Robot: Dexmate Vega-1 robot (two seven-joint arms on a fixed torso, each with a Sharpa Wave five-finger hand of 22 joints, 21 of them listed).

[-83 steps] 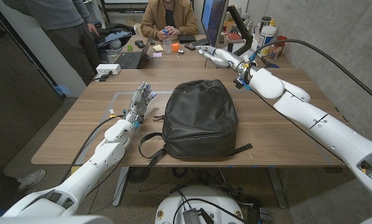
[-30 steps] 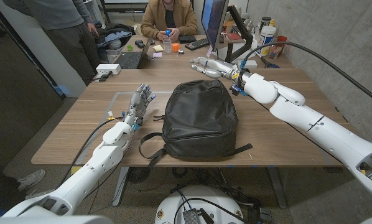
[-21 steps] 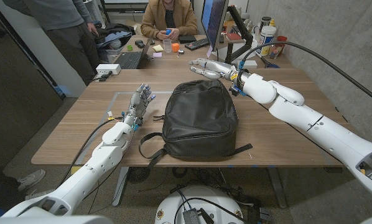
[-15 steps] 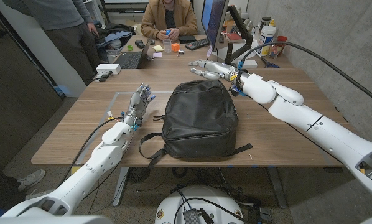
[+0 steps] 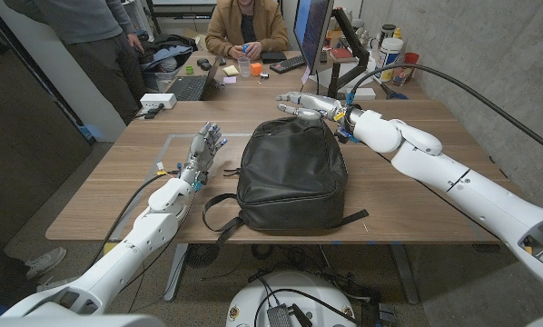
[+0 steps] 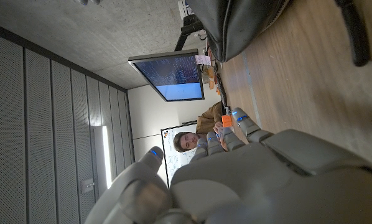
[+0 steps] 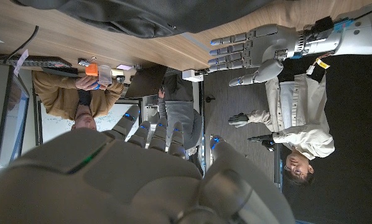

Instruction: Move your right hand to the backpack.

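Currently, the black backpack [image 5: 291,173] lies flat at the worktop [image 5: 408,195] centre. My right hand [image 5: 301,102] hovers at its far top edge, fingers spread, holding nothing. My left hand [image 5: 206,145] stands beside it, fingers apart.

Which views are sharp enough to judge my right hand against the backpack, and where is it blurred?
Head view: evenly lit and sharp, right hand and backpack both crisp. Right wrist view: the hand's back is close and soft. Left wrist view: left hand likewise blurred.
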